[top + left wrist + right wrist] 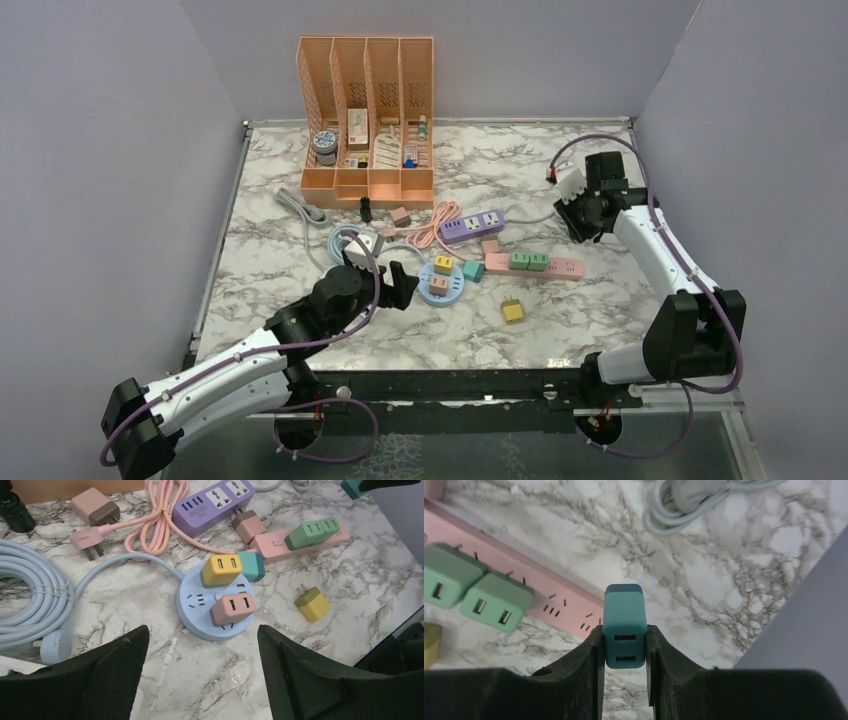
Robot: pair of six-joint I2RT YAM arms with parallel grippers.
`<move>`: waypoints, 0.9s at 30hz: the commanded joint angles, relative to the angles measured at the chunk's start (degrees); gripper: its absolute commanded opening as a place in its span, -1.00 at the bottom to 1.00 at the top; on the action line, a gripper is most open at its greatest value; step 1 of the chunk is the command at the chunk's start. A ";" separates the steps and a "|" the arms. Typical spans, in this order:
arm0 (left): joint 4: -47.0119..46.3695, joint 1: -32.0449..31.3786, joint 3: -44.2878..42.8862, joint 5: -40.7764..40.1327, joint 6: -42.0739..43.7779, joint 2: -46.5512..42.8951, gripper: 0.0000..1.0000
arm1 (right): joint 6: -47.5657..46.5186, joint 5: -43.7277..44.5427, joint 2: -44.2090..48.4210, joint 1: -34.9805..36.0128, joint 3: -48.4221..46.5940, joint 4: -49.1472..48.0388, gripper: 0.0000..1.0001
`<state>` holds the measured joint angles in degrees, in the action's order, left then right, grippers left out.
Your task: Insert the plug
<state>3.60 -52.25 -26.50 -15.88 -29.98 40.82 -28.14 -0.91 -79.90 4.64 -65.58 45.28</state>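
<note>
Your left arm (250, 355) comes in from the near left corner of the tabletop (300, 195). The left jaws are spread wide with nothing between them, hanging over bare marble just to the left of the round pale blue socket hub (192, 605).

Off to the left of that hub there's a coiled pale blue cable (25, 595). On the hub itself you've got a yellow two-port adapter (220, 570) and a salmon-pink two-port adapter (232, 609) sitting in its sockets, and a dark teal adapter (252, 565) right up against the yellow one at the hub's far right rim.

A bit further right, a small yellow cube plug (312, 604) lies loose on the marble, prongs pointing toward the far edge. Beyond it there's the purple power strip (472, 225), then the long pink power strip (564, 605) with two green adapters (474, 595) plugged in side by side.

Over by the right edge, your right arm (650, 250) has the right jaws clamped on the teal two-port plug (624, 615), pinched by its two sides with the ports facing the wrist camera. It's in the air over the marble just beyond the right end of the pink strip. The prongs aren't touching it.
</note>
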 commanded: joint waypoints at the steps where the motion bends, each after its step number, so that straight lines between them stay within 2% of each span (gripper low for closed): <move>1: -10.90 0.07 5.19 3.59 9.27 -3.86 0.63 | -9.41 -2.45 -0.31 -0.44 3.86 4.74 -0.99; 5: -15.39 0.06 10.30 8.10 16.62 -9.54 0.63 | -19.38 -7.82 2.30 -0.43 6.08 9.64 -0.98; 10: -16.82 -0.01 13.95 10.99 18.00 -15.50 0.63 | -28.79 -6.03 4.02 -0.47 9.01 8.68 -0.99; 22: -13.31 -0.02 12.32 14.29 21.37 -15.28 0.63 | -36.63 -7.60 0.15 1.77 4.06 13.03 -0.98; 27: -10.57 0.04 12.05 15.81 24.64 -18.25 0.62 | -37.77 -8.12 -1.95 4.29 1.02 13.89 -0.98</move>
<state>-8.75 -52.25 -12.64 -2.98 -9.08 24.99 -62.57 -7.42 -80.44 7.07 -61.52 57.39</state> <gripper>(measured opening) 0.813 0.292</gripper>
